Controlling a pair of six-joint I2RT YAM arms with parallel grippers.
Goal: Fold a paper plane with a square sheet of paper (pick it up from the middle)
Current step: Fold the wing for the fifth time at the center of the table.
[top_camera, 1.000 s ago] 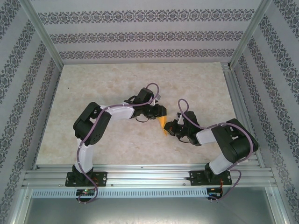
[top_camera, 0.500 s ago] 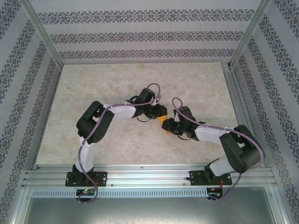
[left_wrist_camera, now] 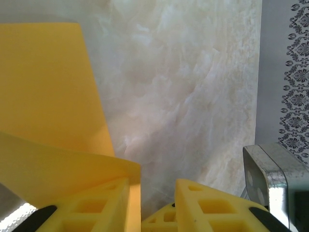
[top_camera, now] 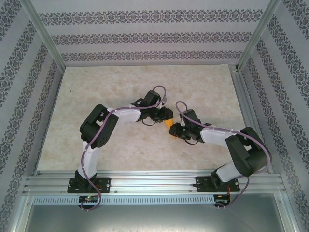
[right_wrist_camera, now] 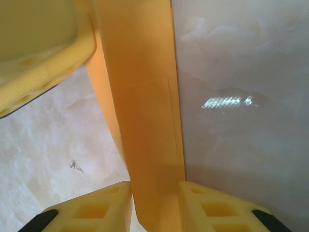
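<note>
Right wrist shows the half-folded paper plane [right_wrist_camera: 145,121] between the right gripper's [right_wrist_camera: 154,193] parted jaws, perhaps unclamped; left gripper [left_wrist_camera: 152,188] likewise parted; folds remain.

Bright even light; glare streak on table [right_wrist_camera: 227,101]; wrist close-ups soft, top view sharp
</note>
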